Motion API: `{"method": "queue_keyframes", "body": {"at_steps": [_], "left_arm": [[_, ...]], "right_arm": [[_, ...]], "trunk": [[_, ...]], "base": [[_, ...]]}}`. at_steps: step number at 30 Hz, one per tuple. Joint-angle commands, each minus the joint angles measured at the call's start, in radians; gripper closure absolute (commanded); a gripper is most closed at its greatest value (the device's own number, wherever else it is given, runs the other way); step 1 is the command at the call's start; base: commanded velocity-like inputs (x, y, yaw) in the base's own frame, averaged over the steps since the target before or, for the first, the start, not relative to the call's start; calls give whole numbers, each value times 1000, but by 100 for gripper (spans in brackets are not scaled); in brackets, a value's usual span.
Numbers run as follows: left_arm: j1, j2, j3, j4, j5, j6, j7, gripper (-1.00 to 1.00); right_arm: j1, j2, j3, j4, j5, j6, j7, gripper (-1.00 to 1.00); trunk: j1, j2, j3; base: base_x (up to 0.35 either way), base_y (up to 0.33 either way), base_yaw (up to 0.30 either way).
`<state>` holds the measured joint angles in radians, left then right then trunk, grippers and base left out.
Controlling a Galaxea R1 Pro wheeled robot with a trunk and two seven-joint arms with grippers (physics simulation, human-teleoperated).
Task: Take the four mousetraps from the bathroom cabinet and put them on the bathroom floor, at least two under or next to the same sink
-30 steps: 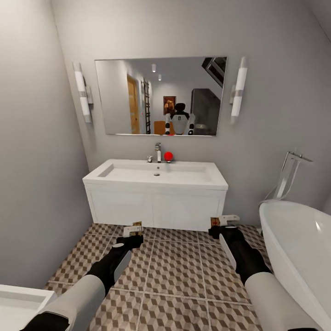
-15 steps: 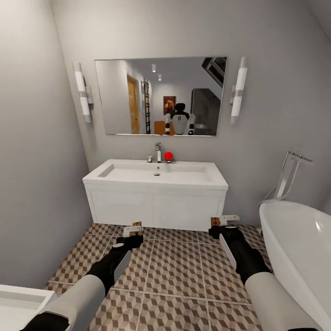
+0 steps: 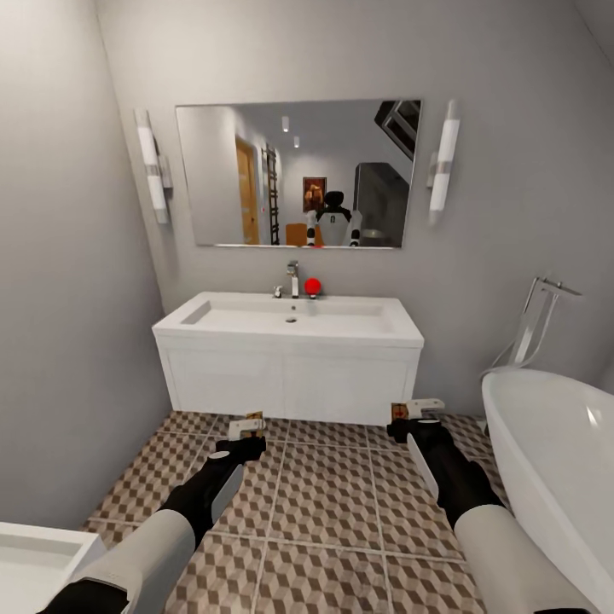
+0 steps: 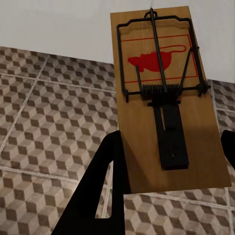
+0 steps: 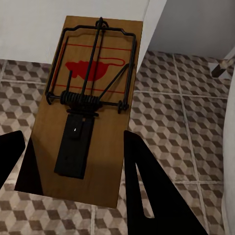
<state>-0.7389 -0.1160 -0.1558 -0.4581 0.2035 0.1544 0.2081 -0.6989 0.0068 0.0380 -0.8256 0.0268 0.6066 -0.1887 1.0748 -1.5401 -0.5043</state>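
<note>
Down at the left, our left gripper (image 3: 247,437) has its fingers (image 4: 105,191) closed around a mousetrap (image 4: 164,95), a wooden slab with a black wire spring and a red mouse print, held above the bathroom floor (image 3: 328,495) just in front of the bathroom sink (image 3: 290,354). The sink hangs on the back wall under a mirror (image 3: 298,175), with a tap (image 3: 292,279) and a red ball (image 3: 313,288) at its rear edge. Further right, our right gripper (image 3: 409,418) likewise clamps its fingers (image 5: 147,186) on the second mousetrap (image 5: 88,107), near the sink's right front corner. A white bathtub (image 3: 554,460) stands at the far right.
</note>
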Motion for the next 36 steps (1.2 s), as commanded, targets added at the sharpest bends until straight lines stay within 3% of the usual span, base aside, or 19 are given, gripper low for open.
{"method": "queue_keyframes", "body": {"at_steps": [1,13,21,30,36], "left_arm": [[0,1,-8,-2,9,5,8,100],[0,2,-8,-2,9,5,8,100],[0,3,-8,0,8,5,10,100],[0,5,-6,4,7,5,33,100],[0,8,-7,5,7,-1,54,100]], "right_arm": [[-1,0,2,-1,0,5,-1,100],[-1,1,2,11,-1,2,-3,100],[-1,1,4,89,5,-12,-4,100],[-1,5,0,243,-3,-126,-3,100],[-1,7,0,253,-3,-136,3,100]], "trunk": [[4,-8,-4],[50,-92,-42],[81,-148,-67],[115,-211,-95],[138,-253,-114]], "base": [[0,0,0],[0,0,0],[0,0,0],[0,0,0],[0,0,0]]}}
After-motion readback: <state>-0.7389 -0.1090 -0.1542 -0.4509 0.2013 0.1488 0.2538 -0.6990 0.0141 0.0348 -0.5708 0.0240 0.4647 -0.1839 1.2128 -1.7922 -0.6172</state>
